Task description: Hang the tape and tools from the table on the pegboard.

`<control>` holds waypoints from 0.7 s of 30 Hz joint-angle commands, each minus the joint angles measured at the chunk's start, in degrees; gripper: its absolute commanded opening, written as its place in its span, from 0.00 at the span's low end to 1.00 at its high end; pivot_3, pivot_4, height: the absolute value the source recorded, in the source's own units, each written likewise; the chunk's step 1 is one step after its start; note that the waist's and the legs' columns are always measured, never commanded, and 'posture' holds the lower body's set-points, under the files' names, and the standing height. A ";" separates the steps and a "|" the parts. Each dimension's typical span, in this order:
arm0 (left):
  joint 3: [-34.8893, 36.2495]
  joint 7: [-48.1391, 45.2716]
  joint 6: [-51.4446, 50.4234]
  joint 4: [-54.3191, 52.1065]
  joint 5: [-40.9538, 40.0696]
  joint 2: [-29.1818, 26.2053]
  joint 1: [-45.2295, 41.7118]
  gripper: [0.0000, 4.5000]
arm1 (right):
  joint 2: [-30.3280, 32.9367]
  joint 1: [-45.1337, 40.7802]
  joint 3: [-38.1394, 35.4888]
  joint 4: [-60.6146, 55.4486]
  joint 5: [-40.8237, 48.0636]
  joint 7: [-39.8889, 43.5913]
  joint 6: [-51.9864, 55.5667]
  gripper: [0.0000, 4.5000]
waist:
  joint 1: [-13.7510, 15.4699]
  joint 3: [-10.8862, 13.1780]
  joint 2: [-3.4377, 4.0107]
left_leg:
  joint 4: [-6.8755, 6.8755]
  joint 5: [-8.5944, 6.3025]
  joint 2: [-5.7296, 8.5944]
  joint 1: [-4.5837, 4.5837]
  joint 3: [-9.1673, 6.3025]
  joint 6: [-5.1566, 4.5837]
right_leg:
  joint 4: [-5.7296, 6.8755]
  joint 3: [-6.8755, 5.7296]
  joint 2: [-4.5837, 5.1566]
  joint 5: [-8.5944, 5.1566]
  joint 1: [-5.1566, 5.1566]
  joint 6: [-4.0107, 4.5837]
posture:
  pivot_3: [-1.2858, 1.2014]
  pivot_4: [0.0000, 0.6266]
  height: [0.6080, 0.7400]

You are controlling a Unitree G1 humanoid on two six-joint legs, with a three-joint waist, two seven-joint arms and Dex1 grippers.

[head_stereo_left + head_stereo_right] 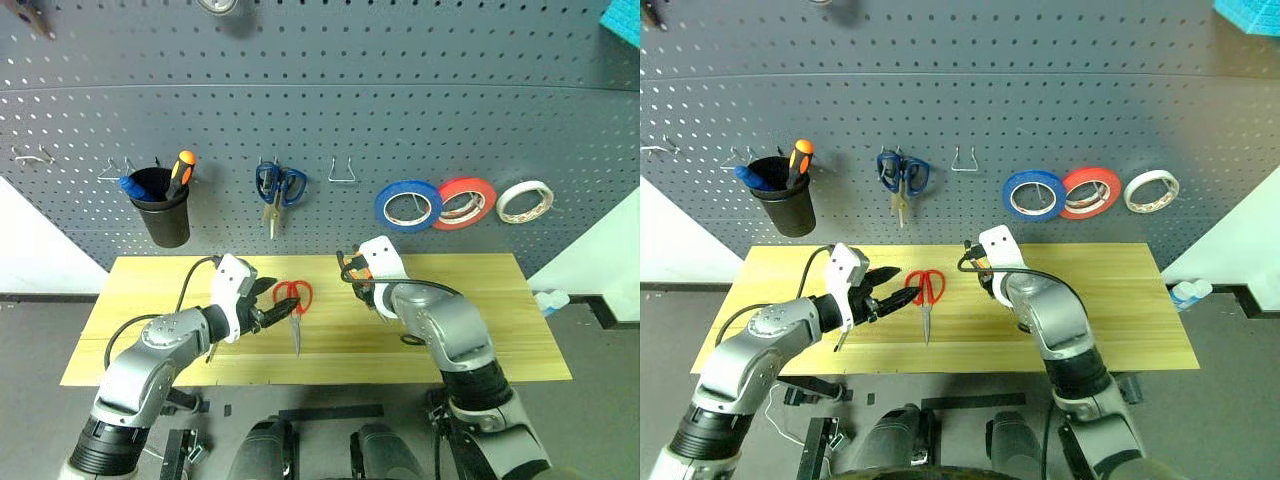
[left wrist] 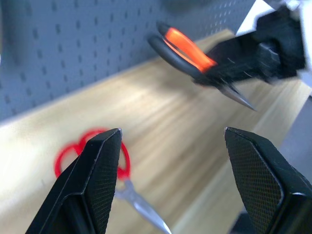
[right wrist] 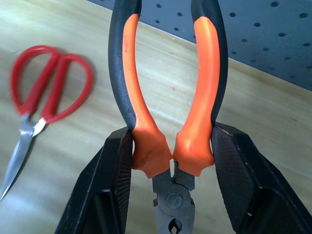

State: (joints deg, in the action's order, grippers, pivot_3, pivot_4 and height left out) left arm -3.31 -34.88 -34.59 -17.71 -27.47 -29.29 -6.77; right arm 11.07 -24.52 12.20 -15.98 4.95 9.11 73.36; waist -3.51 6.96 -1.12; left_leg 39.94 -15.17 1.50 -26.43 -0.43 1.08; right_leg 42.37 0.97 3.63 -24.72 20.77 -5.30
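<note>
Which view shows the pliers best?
The right wrist view: the pliers sit close up, their orange-and-black handles clamped between the right gripper's fingers. The left wrist view catches them from the side; the head views show just a bit of handle.

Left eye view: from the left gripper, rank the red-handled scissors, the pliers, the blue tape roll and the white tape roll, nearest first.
From the left gripper, whose fingers stand open:
1. Red-handled scissors, on the table right by its fingertips.
2. Pliers, to its right, clamped in the right gripper.
3. Blue tape roll, hung on the pegboard, up and right.
4. White tape roll, farthest right on the pegboard.
</note>
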 commanded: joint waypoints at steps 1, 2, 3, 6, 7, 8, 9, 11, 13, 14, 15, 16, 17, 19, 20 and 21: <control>-0.29 -2.79 3.15 3.44 1.50 0.07 -3.47 0.78 | 3.78 1.94 0.35 -6.87 2.10 4.10 -1.82 0.46 | -0.14 -0.36 0.00 | 0.00 0.00 0.00 0.09 -0.01 0.00 | 0.01 -0.01 -0.01 0.01 -0.08 0.02 | 0.48 0.00 0.55; -0.31 -3.43 3.59 4.33 1.67 0.16 -4.31 0.78 | 4.87 2.63 0.25 -7.84 2.65 5.18 -2.52 0.46 | -0.20 -0.56 -0.01 | 0.00 0.03 -0.01 0.11 -0.01 0.00 | 0.04 0.00 -0.01 0.05 -0.09 0.06 | 0.48 0.00 0.55; -0.41 -3.90 3.94 5.02 1.87 0.27 -4.98 0.78 | 5.96 3.46 -0.19 -8.94 3.23 6.33 -3.35 0.46 | -0.32 -0.69 -0.03 | 0.01 0.07 -0.01 0.11 -0.02 -0.02 | 0.07 -0.01 -0.01 0.08 -0.08 0.06 | 0.48 0.00 0.55; -0.80 -5.04 4.82 6.59 2.67 0.58 -6.07 0.78 | 8.27 5.20 -1.52 -10.94 4.66 8.87 -5.84 0.46 | -0.58 -1.07 -0.03 | 0.02 0.10 -0.01 0.13 -0.03 -0.03 | 0.10 0.00 -0.01 0.12 -0.10 0.05 | 0.47 0.00 0.55; -0.88 -5.55 5.15 7.23 2.91 0.63 -6.45 0.78 | 8.79 5.52 -1.86 -11.22 5.03 9.61 -7.22 0.46 | -0.62 -1.19 -0.01 | 0.03 0.10 -0.02 0.14 -0.03 -0.04 | 0.10 0.01 -0.01 0.13 -0.10 0.06 | 0.47 0.00 0.55; -0.90 -5.94 5.30 7.55 3.04 0.72 -6.75 0.78 | 9.24 5.83 -2.42 -11.66 5.57 10.38 -8.21 0.46 | -0.60 -1.28 -0.01 | 0.03 0.10 -0.02 0.14 -0.03 -0.04 | 0.10 0.02 -0.01 0.13 -0.10 0.06 | 0.47 0.00 0.55; -0.84 -6.37 5.38 7.78 3.05 0.78 -7.07 0.78 | 9.51 6.10 -3.27 -12.13 6.27 11.23 -9.60 0.46 | -0.60 -1.34 0.00 | 0.04 0.10 -0.02 0.14 -0.03 -0.04 | 0.11 0.02 -0.01 0.13 -0.10 0.06 | 0.47 0.00 0.55; -0.61 -7.04 5.37 8.00 3.02 0.89 -7.57 0.78 | 9.64 6.33 -5.04 -12.73 7.54 12.46 -11.81 0.46 | -0.55 -1.46 -0.02 | 0.05 0.11 -0.03 0.14 -0.03 -0.04 | 0.16 0.02 -0.01 0.13 -0.10 0.06 | 0.48 0.00 0.55; -0.39 -7.73 5.52 8.56 3.19 0.86 -8.20 0.78 | 9.70 6.34 -6.05 -13.17 8.58 13.83 -14.68 0.46 | -0.52 -1.56 -0.03 | 0.08 0.11 -0.03 0.14 -0.03 -0.05 | 0.17 0.02 -0.01 0.14 -0.11 0.06 | 0.48 0.00 0.55; -0.31 -7.99 5.57 8.85 3.28 0.84 -8.49 0.78 | 9.81 6.43 -6.35 -13.53 9.08 14.59 -16.02 0.46 | -0.52 -1.66 -0.04 | 0.09 0.11 -0.03 0.14 -0.03 -0.05 | 0.17 0.02 -0.01 0.14 -0.12 0.06 | 0.48 0.00 0.55; -0.25 -8.22 5.65 9.18 3.38 0.84 -8.82 0.78 | 9.74 6.69 -6.82 -14.08 9.83 15.53 -17.83 0.46 | -0.52 -1.79 -0.05 | 0.11 0.11 -0.03 0.14 -0.03 -0.06 | 0.18 0.02 -0.01 0.14 -0.12 0.05 | 0.48 0.00 0.55; -0.22 -8.43 5.73 9.49 3.46 0.88 -9.11 0.78 | 9.56 6.98 -7.39 -14.64 10.63 16.33 -19.27 0.46 | -0.53 -1.94 -0.05 | 0.11 0.11 -0.03 0.14 -0.03 -0.06 | 0.18 0.02 -0.01 0.14 -0.12 0.05 | 0.48 0.00 0.55; -0.21 -8.61 5.86 9.75 3.56 0.91 -9.38 0.78 | 9.25 7.34 -8.13 -15.43 11.71 17.09 -20.38 0.46 | -0.54 -2.03 -0.04 | 0.11 0.11 -0.03 0.15 -0.03 -0.06 | 0.20 0.02 -0.01 0.14 -0.13 0.05 | 0.48 0.00 0.55; -0.21 -8.87 6.15 10.37 3.72 1.06 -9.97 0.78 | 8.85 7.77 -9.14 -16.32 13.39 18.09 -21.92 0.46 | -0.57 -2.29 -0.04 | 0.12 0.12 -0.03 0.15 -0.04 -0.06 | 0.23 0.02 -0.01 0.14 -0.12 0.05 | 0.48 0.00 0.55; -0.23 -9.00 6.32 10.73 3.80 1.16 -10.24 0.78 | 8.67 7.97 -9.51 -16.57 14.18 18.52 -22.67 0.46 | -0.59 -2.39 -0.05 | 0.12 0.12 -0.03 0.15 -0.04 -0.06 | 0.24 0.02 -0.01 0.14 -0.13 0.05 | 0.48 0.00 0.55; -0.27 -9.11 6.46 11.00 3.89 1.24 -10.47 0.78 | 8.48 8.18 -9.89 -16.85 15.07 18.99 -23.37 0.46 | -0.55 -2.41 -0.06 | 0.14 0.12 -0.03 0.19 -0.04 -0.07 | 0.25 0.02 -0.01 0.14 -0.17 0.05 | 0.47 0.00 0.55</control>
State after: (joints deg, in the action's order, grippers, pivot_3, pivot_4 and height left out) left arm -3.96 -43.60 -29.52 -6.49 -24.02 -28.12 -16.18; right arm 20.15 -16.06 4.03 -29.58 17.99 27.19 52.57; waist -4.06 4.55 -1.18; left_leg 40.09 -15.04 1.47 -26.16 -0.47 0.99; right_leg 42.62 0.99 3.62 -24.58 20.52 -5.25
